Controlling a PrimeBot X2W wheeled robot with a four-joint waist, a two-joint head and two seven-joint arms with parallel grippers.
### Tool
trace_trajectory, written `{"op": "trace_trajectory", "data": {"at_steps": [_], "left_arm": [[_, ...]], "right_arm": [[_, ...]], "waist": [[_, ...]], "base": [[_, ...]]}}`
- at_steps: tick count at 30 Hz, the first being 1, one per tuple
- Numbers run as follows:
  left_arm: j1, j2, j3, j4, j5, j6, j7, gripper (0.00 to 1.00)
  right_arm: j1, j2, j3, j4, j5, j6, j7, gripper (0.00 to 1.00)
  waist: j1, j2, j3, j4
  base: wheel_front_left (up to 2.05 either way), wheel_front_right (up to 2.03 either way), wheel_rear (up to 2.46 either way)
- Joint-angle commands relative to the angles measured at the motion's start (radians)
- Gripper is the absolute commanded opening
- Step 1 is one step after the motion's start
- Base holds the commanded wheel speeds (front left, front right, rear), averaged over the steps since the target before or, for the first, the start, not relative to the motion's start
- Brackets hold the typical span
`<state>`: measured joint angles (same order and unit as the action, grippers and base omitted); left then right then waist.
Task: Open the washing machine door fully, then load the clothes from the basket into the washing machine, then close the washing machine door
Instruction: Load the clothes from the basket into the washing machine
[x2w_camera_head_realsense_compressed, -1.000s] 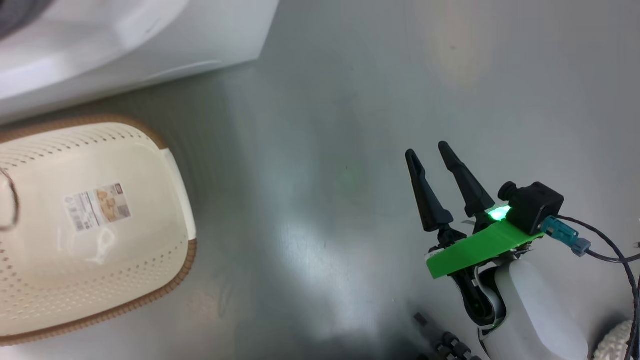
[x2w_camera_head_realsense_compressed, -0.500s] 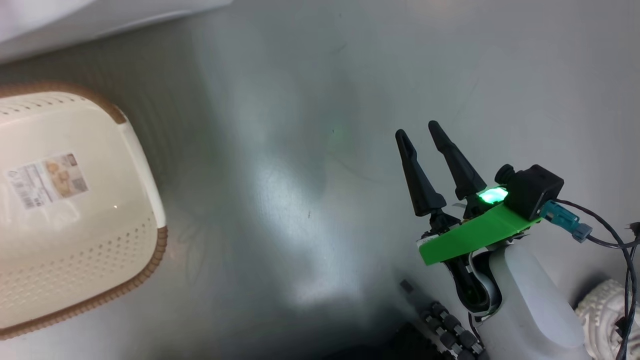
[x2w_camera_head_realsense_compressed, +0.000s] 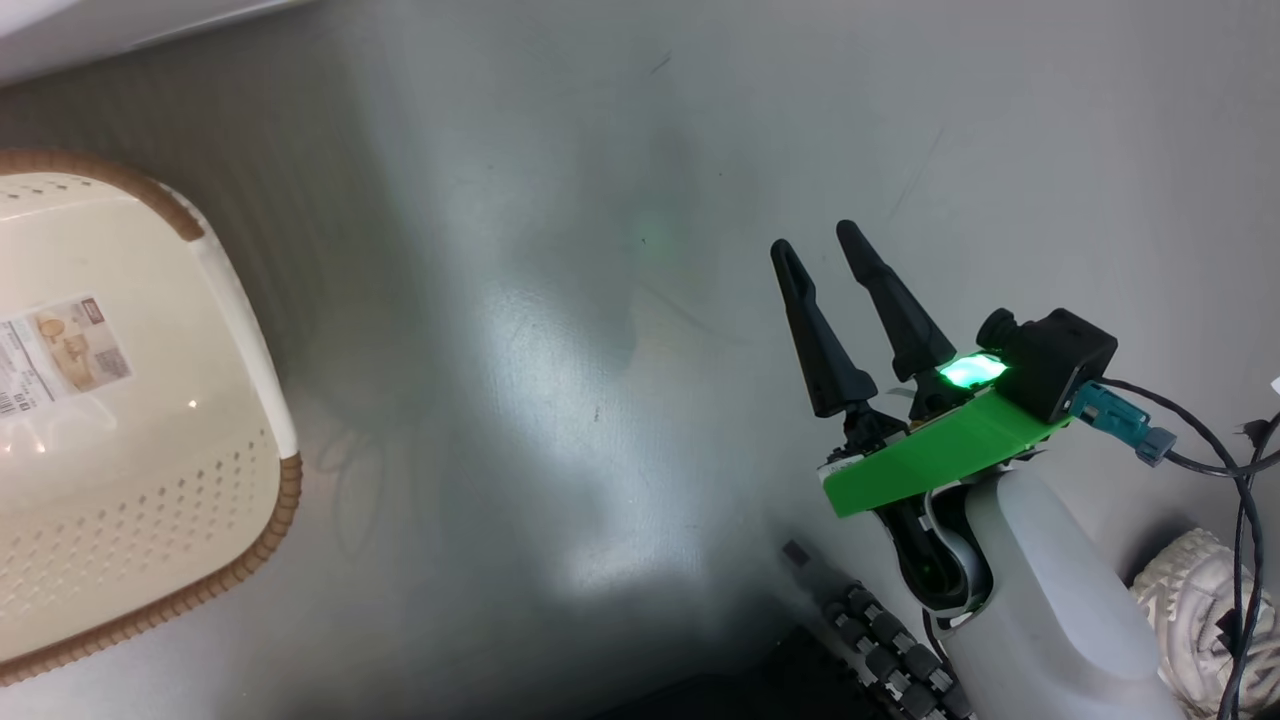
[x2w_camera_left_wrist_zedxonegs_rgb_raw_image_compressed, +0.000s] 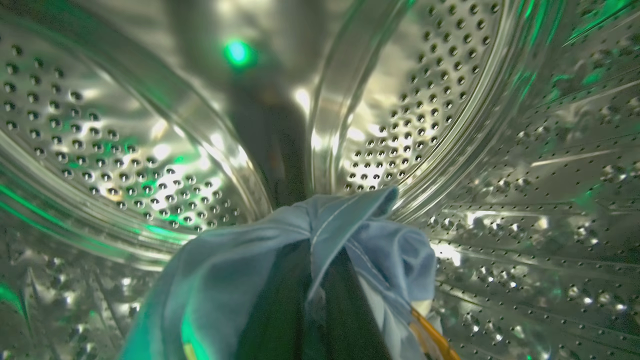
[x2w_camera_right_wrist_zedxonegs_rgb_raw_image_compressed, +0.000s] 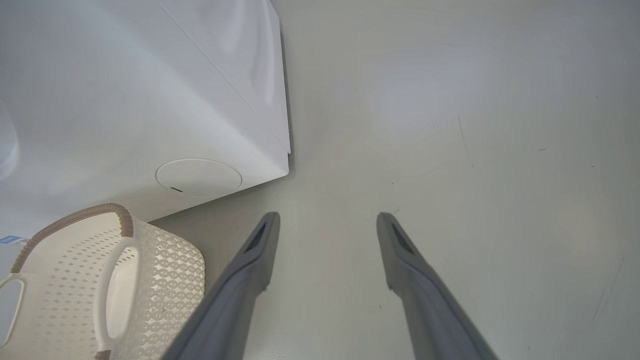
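Left gripper (x2w_camera_left_wrist_zedxonegs_rgb_raw_image_compressed: 317, 280) is inside the steel drum (x2w_camera_left_wrist_zedxonegs_rgb_raw_image_compressed: 125, 150) of the washing machine (x2w_camera_right_wrist_zedxonegs_rgb_raw_image_compressed: 125, 100), pointing at the drum's back wall. Jaws are clamped on the clothes (x2w_camera_left_wrist_zedxonegs_rgb_raw_image_compressed: 240, 280): light blue fabric is bunched over and around both dark fingers, one fold standing up past the tips and the rest trailing back along the fingers toward the wrist. The bundle's long axis runs roughly across the fingers. The cloth hangs off the gripper, and I can't tell if any of it touches the drum wall.

Key relation: the load is already past the opening with perforated wall all round it, so the next move is probably just a release and a pull-back, no further reach. The left arm is the one on the job.

Right gripper (x2w_camera_head_realsense_compressed: 818, 242) is spread wide and empty, touching nothing, over bare floor (x2w_camera_head_realsense_compressed: 600, 300) well out from the machine's front corner.

The basket (x2w_camera_head_realsense_compressed: 285, 500) sits on the floor at the machine's front, close to the corner with the round service cap (x2w_camera_right_wrist_zedxonegs_rgb_raw_image_compressed: 199, 177). It is nearer the left side than the right gripper. No clothes visible in the part seen. Door not judged.
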<state>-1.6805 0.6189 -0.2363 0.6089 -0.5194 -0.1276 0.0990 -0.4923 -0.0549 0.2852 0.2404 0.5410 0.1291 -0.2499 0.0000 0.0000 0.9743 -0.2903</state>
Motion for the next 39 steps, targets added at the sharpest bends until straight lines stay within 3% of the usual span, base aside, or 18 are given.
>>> {"op": "trace_trajectory", "data": {"at_steps": [1,8,24,25,26,39], "left_arm": [[-0.017,0.051,-0.009,-0.004,-0.007,-0.003,0.03,0.0],[-0.054,0.043,-0.041,0.087,-0.041,-0.002,0.189,0.0],[-0.02,0.03,-0.05,0.158,-0.089,0.023,0.304,0.0],[-0.015,0.03,-0.049,0.155,-0.091,0.024,0.297,0.19],[-0.007,0.028,-0.043,0.153,-0.097,0.027,0.285,1.0],[0.145,0.003,-0.032,0.135,-0.12,0.058,0.187,1.0]], "right_arm": [[0.035,0.005,0.027,-0.013,0.009,0.002,-0.012,1.0],[0.038,0.005,0.035,-0.003,0.016,0.002,-0.012,1.0],[0.034,0.005,0.021,0.009,0.006,0.002,-0.012,1.0],[0.034,0.005,0.02,0.009,0.005,0.002,-0.012,1.0],[0.034,0.005,0.019,0.008,0.005,0.002,-0.012,1.0],[0.039,0.005,-0.009,0.014,-0.017,0.002,-0.012,1.0]], "waist": [[0.0,0.0,0.001,-0.003],[0.0,0.0,0.001,-0.01],[0.0,0.0,-0.037,0.007],[0.0,0.0,-0.039,0.009],[0.0,0.0,-0.042,0.01],[0.0,0.0,-0.103,0.045]], "base": [[0.0,0.0,0.0],[0.0,0.0,0.0],[0.0,0.0,0.0],[0.0,0.0,0.0],[0.0,0.0,0.0],[0.0,0.0,0.0]]}}
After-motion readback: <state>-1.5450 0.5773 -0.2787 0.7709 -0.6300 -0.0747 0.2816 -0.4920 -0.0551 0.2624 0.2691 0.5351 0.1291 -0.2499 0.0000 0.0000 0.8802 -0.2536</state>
